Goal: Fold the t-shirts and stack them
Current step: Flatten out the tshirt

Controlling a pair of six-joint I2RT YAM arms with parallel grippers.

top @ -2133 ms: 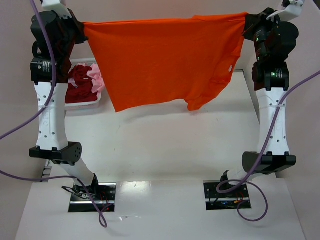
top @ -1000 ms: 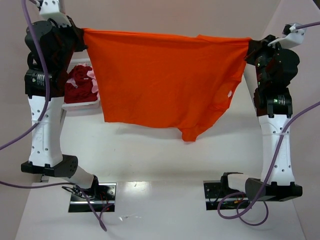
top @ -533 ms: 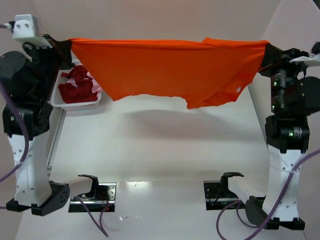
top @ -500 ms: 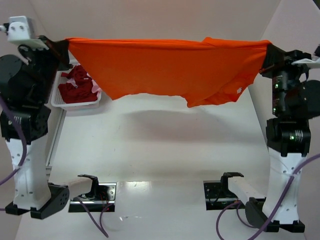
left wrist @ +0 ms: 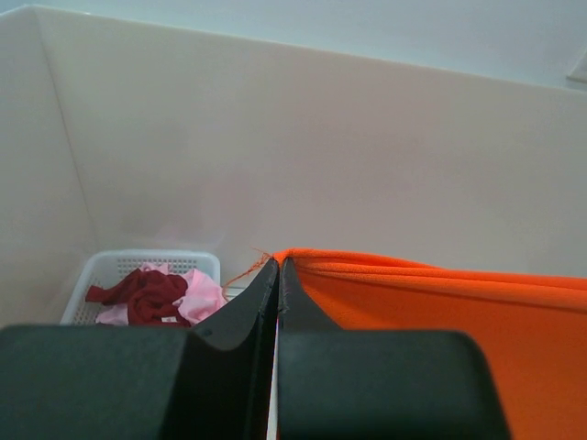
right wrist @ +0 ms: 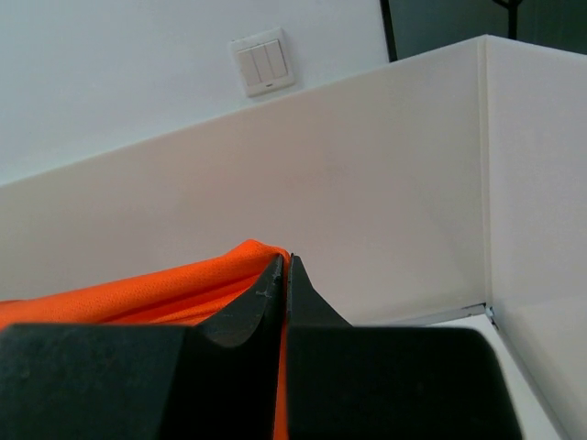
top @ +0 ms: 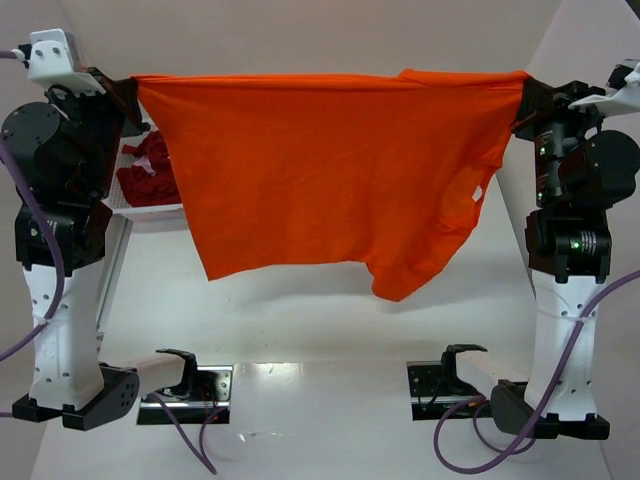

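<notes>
Orange t-shirt (top: 320, 170), hem lower than before

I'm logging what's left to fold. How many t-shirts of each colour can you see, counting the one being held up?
orange t-shirt: 1, stretched between left claw and right claw
dark red t-shirt: 1, crumpled in the basket
pale pink t-shirt: 1, crumpled in the same basket
Total: 3, though the heap may hide more.
</notes>
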